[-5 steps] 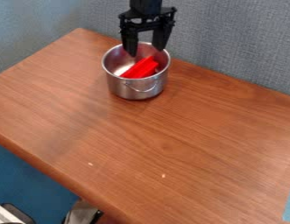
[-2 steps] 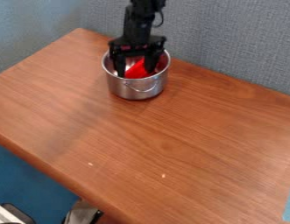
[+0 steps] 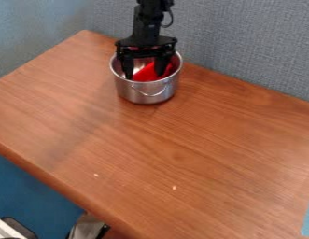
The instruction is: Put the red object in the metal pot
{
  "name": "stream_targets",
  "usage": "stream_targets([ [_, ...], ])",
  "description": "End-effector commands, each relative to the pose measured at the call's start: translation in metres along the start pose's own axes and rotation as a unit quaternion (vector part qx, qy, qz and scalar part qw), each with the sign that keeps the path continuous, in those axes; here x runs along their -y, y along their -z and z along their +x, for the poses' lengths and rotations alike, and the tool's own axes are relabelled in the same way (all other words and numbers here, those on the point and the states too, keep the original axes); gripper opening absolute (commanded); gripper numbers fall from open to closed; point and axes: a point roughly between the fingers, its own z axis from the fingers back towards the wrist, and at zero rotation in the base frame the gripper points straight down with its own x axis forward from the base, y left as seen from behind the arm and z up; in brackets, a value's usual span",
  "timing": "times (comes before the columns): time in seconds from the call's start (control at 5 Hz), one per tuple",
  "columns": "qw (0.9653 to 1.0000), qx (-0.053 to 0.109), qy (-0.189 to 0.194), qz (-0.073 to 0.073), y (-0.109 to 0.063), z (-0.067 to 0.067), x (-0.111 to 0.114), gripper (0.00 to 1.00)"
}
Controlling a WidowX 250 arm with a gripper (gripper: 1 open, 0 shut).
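Note:
The metal pot [image 3: 143, 90] stands near the far edge of the wooden table, shiny and round. The red object [image 3: 146, 69] lies inside it, leaning toward the back wall. My gripper [image 3: 147, 58] hangs straight down over the pot with its dark fingers [image 3: 123, 58] spread wide on either side of the red object, tips dipping well below the rim. The gripper is open and I cannot tell whether the fingers touch the red object.
The brown wooden table [image 3: 157, 159] stretches toward the camera, with its near edge dropping to a blue floor. A grey-blue wall rises right behind the pot. A dark item [image 3: 88, 229] shows at the bottom edge below the table.
The gripper has come down and shifted slightly left, from above the pot to around the red object inside it. The jaws stayed wide.

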Motion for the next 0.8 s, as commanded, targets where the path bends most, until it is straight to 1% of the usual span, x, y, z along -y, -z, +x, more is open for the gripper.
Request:
stream_targets([
  [0.0, 0.9998, -0.011, -0.015, 0.001, -0.002, 0.008, -0.006, 1.00],
  [0.2, 0.9994, -0.014, -0.032, 0.002, -0.012, 0.016, -0.008, 1.00],
  [0.4, 0.9990, -0.027, -0.032, 0.015, -0.008, 0.025, -0.020, 1.00],
  [0.6, 0.9983, -0.040, -0.032, 0.029, -0.004, 0.034, -0.032, 0.00],
])
